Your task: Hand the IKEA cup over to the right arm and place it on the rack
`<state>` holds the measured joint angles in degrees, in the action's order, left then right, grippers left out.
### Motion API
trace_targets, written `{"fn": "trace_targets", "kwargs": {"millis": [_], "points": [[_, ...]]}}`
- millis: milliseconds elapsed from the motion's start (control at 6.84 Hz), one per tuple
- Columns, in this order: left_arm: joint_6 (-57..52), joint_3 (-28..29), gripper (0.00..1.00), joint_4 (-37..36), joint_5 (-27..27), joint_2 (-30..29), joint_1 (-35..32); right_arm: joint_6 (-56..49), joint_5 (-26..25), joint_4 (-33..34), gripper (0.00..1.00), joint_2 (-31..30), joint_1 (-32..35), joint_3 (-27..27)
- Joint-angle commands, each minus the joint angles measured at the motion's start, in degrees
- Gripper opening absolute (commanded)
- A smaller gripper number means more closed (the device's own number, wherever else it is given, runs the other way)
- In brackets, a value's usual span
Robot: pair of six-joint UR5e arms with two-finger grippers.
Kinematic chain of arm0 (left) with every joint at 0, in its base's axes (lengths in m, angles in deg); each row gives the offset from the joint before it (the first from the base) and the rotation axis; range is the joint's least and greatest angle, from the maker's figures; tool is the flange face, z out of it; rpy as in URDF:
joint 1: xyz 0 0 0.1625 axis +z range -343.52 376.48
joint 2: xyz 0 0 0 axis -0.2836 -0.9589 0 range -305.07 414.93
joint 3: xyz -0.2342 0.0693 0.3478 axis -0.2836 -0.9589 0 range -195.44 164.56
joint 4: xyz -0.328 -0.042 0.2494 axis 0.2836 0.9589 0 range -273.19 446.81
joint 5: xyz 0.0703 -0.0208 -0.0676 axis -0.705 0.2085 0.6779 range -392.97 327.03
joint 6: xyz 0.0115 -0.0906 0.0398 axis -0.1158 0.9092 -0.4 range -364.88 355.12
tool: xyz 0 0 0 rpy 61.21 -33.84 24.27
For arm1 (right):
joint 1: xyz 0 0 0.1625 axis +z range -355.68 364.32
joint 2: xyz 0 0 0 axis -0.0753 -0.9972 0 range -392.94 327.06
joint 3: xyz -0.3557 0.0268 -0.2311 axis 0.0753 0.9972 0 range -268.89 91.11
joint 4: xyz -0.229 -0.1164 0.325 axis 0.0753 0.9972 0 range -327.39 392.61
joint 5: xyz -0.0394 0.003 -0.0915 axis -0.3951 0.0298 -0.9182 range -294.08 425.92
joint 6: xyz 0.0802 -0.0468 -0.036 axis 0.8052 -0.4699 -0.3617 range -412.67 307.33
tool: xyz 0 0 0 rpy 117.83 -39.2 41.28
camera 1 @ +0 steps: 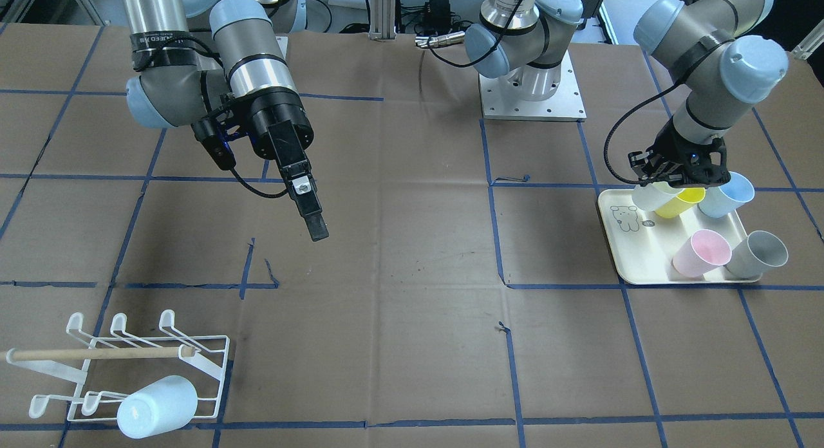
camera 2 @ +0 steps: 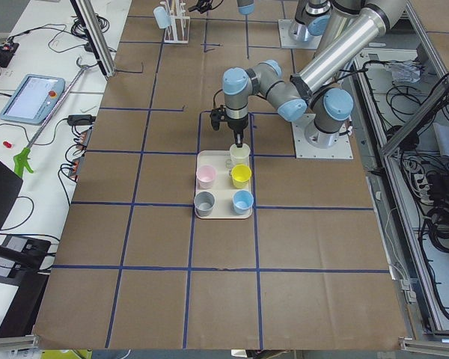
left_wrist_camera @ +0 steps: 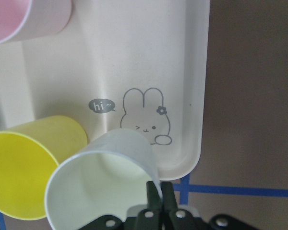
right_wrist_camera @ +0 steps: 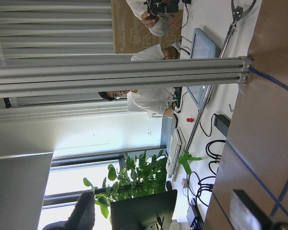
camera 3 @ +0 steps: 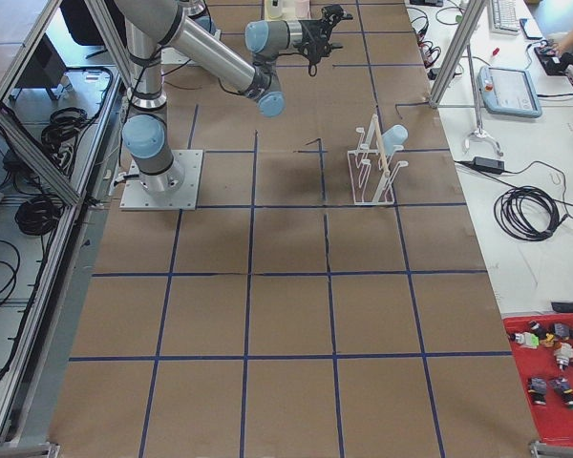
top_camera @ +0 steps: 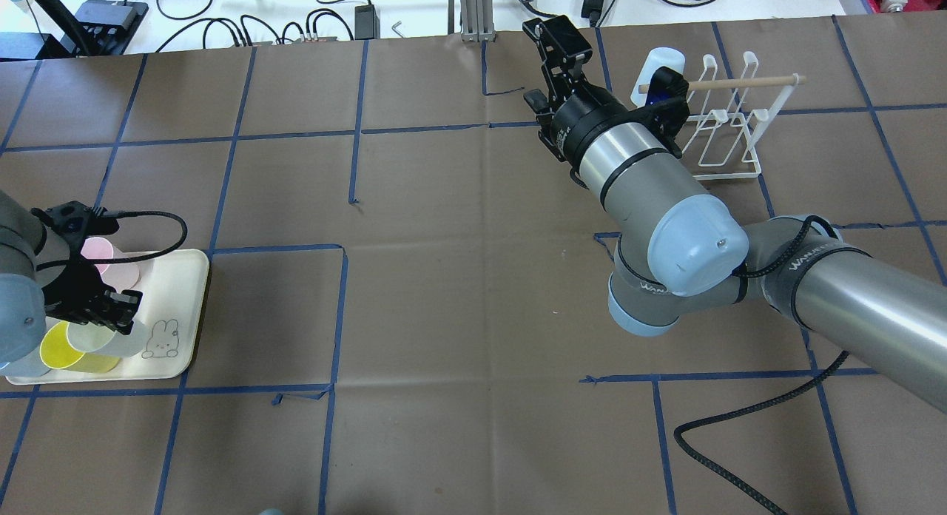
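My left gripper (camera 1: 669, 183) is shut on the rim of a pale cream cup (left_wrist_camera: 103, 184) at the corner of the cream tray (camera 1: 634, 248). In the left wrist view its fingers (left_wrist_camera: 156, 194) pinch the rim, beside a yellow cup (left_wrist_camera: 24, 167). My right gripper (camera 1: 312, 219) hangs open and empty above mid-table, far from the cup. Its two fingers (right_wrist_camera: 247, 211) stand wide apart at the bottom edge of the right wrist view. The white wire rack (camera 1: 129, 364) with a wooden dowel stands at the table's far side (top_camera: 729, 126), with a light-blue cup (camera 1: 158, 406) on it.
The tray also holds a yellow (camera 1: 682, 203), a light-blue (camera 1: 727, 194), a pink (camera 1: 702, 252) and a grey cup (camera 1: 759, 255). The left arm's base plate (camera 1: 533, 100) is bolted to the table. Brown paper with blue tape lines covers the table.
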<state>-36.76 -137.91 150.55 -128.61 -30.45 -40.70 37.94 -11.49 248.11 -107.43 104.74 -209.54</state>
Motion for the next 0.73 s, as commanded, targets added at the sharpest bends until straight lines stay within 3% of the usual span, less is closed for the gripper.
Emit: {"fn": "trace_targets", "kwargs": {"millis": [0,292,585], "points": [[0.7,9.8,0.00,8.8,5.8,0.7,-1.0,-0.1,-0.1,0.0,1.00,-0.1,0.0,0.1],[0.2,17.7,0.00,12.2,5.9,0.3,-3.8,0.0,0.1,-0.3,1.00,-0.2,-0.1,0.2],[0.0,28.6,0.00,15.3,8.3,-4.6,-7.8,0.1,-0.7,-0.5,1.00,-0.1,-0.2,0.2]]}}
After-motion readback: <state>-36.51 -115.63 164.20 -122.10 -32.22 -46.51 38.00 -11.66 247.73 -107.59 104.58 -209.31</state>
